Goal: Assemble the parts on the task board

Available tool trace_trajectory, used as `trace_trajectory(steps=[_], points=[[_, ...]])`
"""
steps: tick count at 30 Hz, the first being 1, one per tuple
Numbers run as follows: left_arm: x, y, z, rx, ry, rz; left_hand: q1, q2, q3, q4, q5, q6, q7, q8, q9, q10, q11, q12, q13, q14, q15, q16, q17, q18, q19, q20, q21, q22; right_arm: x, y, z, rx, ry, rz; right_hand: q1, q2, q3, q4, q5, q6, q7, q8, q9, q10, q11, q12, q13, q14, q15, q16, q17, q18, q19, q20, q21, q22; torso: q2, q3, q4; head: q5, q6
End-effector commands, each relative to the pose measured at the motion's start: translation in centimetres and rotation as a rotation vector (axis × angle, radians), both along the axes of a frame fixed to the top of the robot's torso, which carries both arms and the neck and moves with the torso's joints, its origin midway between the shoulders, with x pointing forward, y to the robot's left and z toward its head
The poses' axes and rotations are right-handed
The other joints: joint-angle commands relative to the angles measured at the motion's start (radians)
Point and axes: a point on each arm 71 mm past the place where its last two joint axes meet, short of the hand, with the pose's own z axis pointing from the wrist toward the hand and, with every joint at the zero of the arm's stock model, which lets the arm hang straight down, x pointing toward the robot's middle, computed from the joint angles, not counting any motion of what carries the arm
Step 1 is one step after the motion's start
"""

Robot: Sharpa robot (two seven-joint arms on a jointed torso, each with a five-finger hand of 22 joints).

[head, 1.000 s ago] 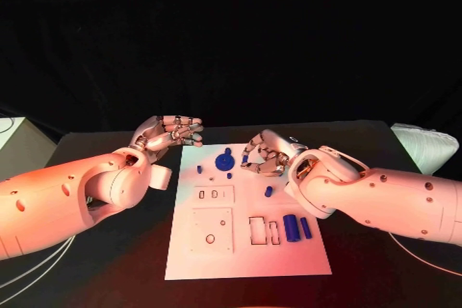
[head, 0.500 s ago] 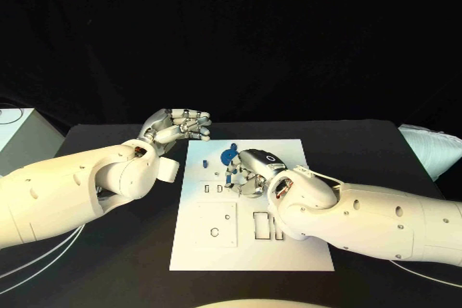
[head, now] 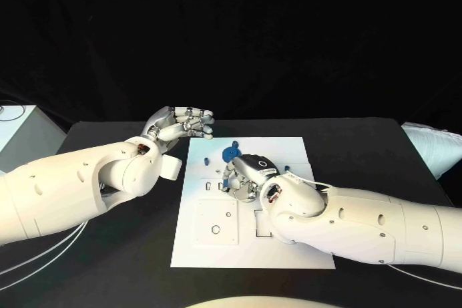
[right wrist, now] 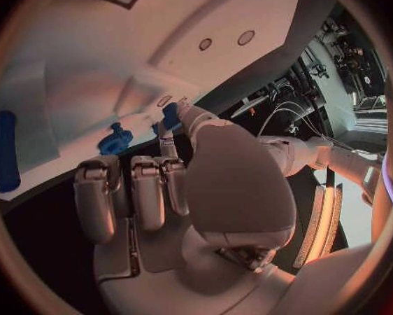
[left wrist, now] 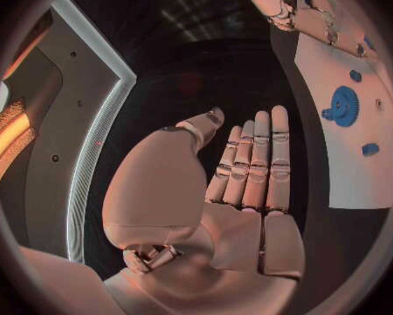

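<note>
The white task board (head: 289, 254) lies mid-table. A blue gear (head: 231, 154) and a small blue peg (head: 204, 160) sit near its far end. My right hand (head: 248, 178) is held over the board just in front of the gear, fingers curled. In the right wrist view its thumb and a fingertip pinch a small blue part (right wrist: 169, 116) above the board's surface; another blue part (right wrist: 115, 140) and a long blue piece (right wrist: 4, 150) lie beside it. My left hand (head: 180, 125) hovers off the board's far left corner, flat and holding nothing (left wrist: 249, 182). The gear (left wrist: 343, 106) lies beyond its fingertips.
Square and slotted recesses (head: 217, 228) mark the board's near half, partly under my right forearm (head: 366, 228). A white box (head: 19, 131) stands at the table's left edge, a white cloth (head: 438, 147) at the right. Cables (head: 39, 261) hang at the front left.
My right hand has moved from the board's far right side to its left middle, its forearm now covering the blue cylinders. The left hand has barely moved.
</note>
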Motion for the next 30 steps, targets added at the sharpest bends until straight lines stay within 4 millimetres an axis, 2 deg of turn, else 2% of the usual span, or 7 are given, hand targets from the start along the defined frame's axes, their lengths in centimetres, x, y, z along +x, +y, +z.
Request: trace_trajectory(steps=[1,13,17,30], points=[[0.0,-0.2,0.1,-0.002,-0.005,-0.02,-0.006,0.005,0.005,0.0,0.0,0.007,-0.003,-0.004,0.0,0.008,0.002,0.004,0.001,-0.006,-0.002,0.003,0.002,0.005,-0.006,0.0,0.006,0.001,0.1,0.0,-0.2,-0.045,-0.035,0.001,-0.01,0.002,0.003,0.001,0.006,0.001,-0.01,0.007,0.019,0.078,-0.004,0.002,0.233,0.104,-0.007,0.004,0.263,-0.007,0.105,-0.007,0.004,0.263,0.0,0.0003,-0.0002,0.002,-0.006],[0.0,-0.3,0.0,-0.002,-0.002,-0.022,-0.007,0.005,0.005,0.0,0.0,0.007,-0.003,-0.004,0.0,0.009,0.001,0.005,0.001,-0.005,-0.002,0.004,0.002,0.005,-0.007,0.0,0.007,0.002,-0.1,0.3,-1.2,-0.065,-0.039,0.012,-0.012,-0.003,0.002,0.001,0.012,-0.001,-0.01,0.008,0.019,0.077,-0.004,0.001,0.232,0.104,-0.007,0.004,0.262,-0.007,0.104,-0.007,0.004,0.263,0.001,0.0006,-0.0008,0.004,-0.012],[0.0,-0.2,0.0,-0.001,-0.002,-0.024,-0.007,0.005,0.005,0.0,0.0,0.007,-0.003,-0.003,0.0,0.009,0.001,0.005,0.001,-0.005,-0.002,0.005,0.003,0.005,-0.007,0.0,0.009,0.003,-0.2,0.4,-1.4,-0.067,-0.041,0.015,-0.013,-0.005,0.001,0.001,0.013,-0.002,-0.01,0.008,0.019,0.077,-0.004,0.0,0.231,0.104,-0.007,0.004,0.262,-0.007,0.104,-0.007,0.004,0.263,0.001,-0.0003,-0.0001,0.006,-0.014],[0.0,-0.2,0.0,0.001,0.0,-0.024,-0.007,0.005,0.005,0.0,0.0,0.007,-0.003,-0.003,0.0,0.009,0.001,0.005,0.001,-0.005,-0.002,0.005,0.003,0.005,-0.007,0.0,0.009,0.003,-0.2,0.3,-1.5,-0.071,-0.047,0.015,-0.017,-0.012,-0.002,0.002,0.017,-0.007,-0.008,0.009,0.019,0.073,-0.003,-0.005,0.227,0.103,-0.006,0.003,0.259,-0.005,0.102,-0.007,0.0,0.26,0.001,0.0002,-0.0017,0.008,-0.021]])
